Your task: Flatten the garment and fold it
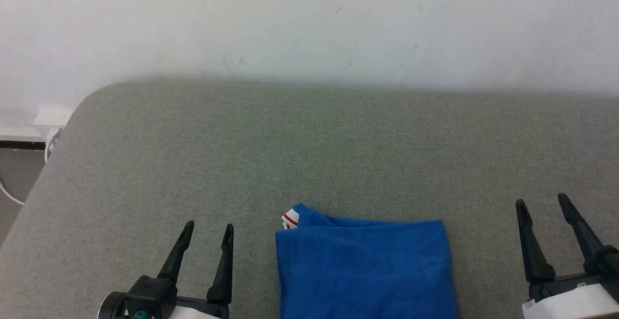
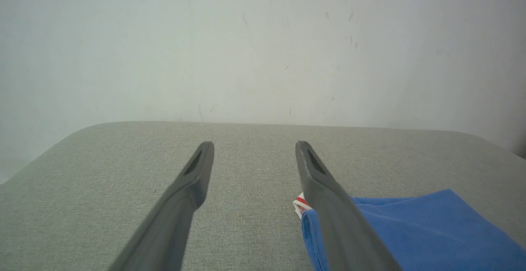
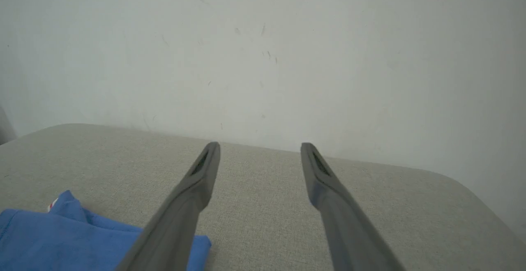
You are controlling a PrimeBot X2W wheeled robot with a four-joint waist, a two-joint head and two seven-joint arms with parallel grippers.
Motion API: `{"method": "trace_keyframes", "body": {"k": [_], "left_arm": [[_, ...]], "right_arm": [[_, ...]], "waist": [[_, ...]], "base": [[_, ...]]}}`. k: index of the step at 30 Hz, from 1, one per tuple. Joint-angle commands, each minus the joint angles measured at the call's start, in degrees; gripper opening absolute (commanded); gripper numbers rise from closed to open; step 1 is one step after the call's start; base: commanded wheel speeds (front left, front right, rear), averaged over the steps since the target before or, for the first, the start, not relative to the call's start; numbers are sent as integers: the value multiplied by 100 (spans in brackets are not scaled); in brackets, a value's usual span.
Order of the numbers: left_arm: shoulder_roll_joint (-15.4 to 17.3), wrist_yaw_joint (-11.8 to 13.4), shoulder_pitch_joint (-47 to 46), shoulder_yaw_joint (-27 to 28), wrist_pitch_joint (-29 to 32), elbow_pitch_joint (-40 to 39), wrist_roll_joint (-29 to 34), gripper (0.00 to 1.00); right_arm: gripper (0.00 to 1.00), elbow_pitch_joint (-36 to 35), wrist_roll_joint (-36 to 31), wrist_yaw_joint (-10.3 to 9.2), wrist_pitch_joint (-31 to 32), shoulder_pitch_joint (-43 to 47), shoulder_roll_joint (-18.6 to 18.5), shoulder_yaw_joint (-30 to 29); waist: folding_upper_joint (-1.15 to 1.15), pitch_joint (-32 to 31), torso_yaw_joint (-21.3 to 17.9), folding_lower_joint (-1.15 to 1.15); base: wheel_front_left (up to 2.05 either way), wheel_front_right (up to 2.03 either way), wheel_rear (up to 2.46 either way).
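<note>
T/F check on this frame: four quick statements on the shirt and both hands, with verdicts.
1. The garment lies folded in a compact blue block on the grey surface. True.
2. The left hand is shut on the garment. False: it is open, beside the garment and apart from it.
3. The right hand is open and empty. True.
4. Lettering faces up on the garment. False: plain blue shows, with white-and-red trim at one far corner.
</note>
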Motion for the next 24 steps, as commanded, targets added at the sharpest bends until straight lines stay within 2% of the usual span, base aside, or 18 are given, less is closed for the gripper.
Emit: {"method": "trace_keyframes", "body": {"k": [1, 5, 8, 15, 18, 24], "left_arm": [[-21, -37, -92, -1, -27, 15, 38, 100], [-12, -37, -115, -33, -27, 25, 70, 100], [-2, -37, -135, -41, -27, 19, 75, 100], [-6, -37, -190, -121, -27, 95, 11, 100], [-8, -37, -260, -156, -27, 100, 18, 100], [-10, -37, -391, -246, -27, 190, 55, 100]], "right_arm": [[100, -47, -51, -4, 9, 59, 5, -5], [100, -201, -65, -4, 218, 208, -34, 32], [100, -279, 201, -4, 695, 283, -164, 112], [100, -363, 1797, -4, 2428, 352, -745, 476], [100, -272, 2372, -4, 3157, 304, -875, 516], [100, 63, 3183, -4, 4155, -19, -665, 746]], "waist": [[0, 7, -37, 0], [0, 30, -93, 0], [0, 67, -112, 0], [0, 231, -66, 0], [0, 348, -5, 0], [0, 561, 176, 0]], "base": [[0, 0, 0], [0, 0, 0], [0, 0, 0], [0, 0, 0], [0, 0, 0], [0, 0, 0]]}}
